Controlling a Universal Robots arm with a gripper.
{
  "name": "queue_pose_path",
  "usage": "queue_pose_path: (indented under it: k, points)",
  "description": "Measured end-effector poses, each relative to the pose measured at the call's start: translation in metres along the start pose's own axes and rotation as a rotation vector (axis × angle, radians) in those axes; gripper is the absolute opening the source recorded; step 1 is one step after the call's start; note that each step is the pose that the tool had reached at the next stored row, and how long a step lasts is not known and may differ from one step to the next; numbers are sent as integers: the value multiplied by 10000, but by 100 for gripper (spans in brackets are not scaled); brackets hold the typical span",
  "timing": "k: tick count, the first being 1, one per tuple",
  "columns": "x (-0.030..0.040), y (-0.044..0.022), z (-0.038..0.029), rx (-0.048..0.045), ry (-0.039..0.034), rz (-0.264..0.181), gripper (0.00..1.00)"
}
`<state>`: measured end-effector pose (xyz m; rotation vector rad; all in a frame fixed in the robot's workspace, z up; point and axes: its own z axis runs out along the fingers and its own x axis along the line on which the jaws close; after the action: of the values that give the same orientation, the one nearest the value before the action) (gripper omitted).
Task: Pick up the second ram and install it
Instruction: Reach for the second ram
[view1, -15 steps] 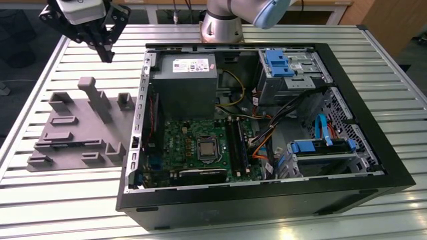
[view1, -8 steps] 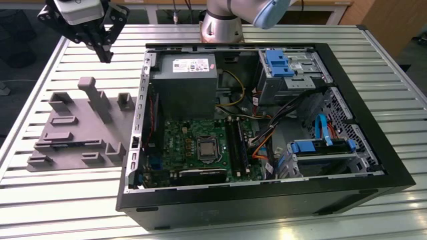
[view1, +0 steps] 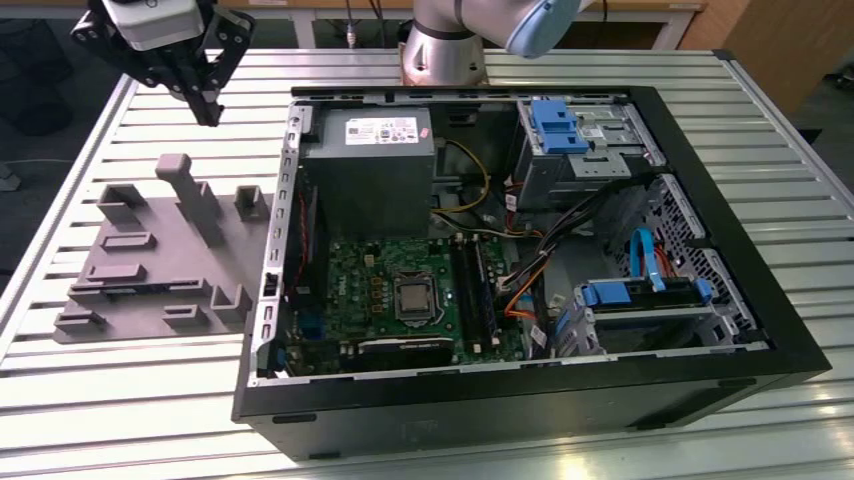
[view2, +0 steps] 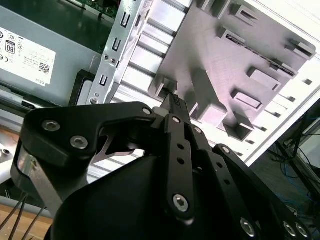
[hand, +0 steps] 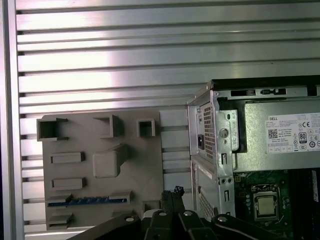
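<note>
Arm reaching high toward the exterior view's left, wrist tipped downward, pincer pointing down, black fingers pressed together, tips meeting.

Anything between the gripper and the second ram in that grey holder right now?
Nothing visible. The second ram lies edge-up in a slot of the grey holder, uncovered. The gripper hangs above the holder's edge, empty; the raised block stands apart from that slot.

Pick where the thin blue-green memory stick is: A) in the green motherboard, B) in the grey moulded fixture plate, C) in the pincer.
B: the first wrist view shows the thin blue-green memory stick lying in a slot of the grey moulded fixture plate, clear of the pincer.
</note>
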<state>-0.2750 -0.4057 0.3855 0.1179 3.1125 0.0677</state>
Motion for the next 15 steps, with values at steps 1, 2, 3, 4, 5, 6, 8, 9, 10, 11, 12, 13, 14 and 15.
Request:
queue_pose_path:
  k: [1, 2, 3, 4, 5, 6, 8, 9, 10, 11, 12, 13, 14, 15]
  points:
    - [2, 0, 0, 1, 1, 1, 13]
    - [3, 0, 0, 0, 0, 0, 13]
    - [5, 0, 0, 0, 0, 0, 13]
    - [6, -1, 0, 0, 0, 0, 13]
    - [7, -1, 0, 0, 0, 0, 13]
    - [9, -1, 0, 0, 0, 1, 13]
    - [15, -1, 0, 0, 0, 1, 13]
    - [18, -1, 0, 0, 0, 1, 13]
    - [22, -2, 0, 0, 0, 0, 13]
    - [27, -2, -1, 0, 1, 1, 13]
    - [32, -3, -1, 1, 0, 1, 13]
    - [38, -3, -1, 0, -1, 1, 13]
    - [43, -3, -1, 0, 0, 1, 13]
    - [47, -4, -1, 1, 0, 0, 13]
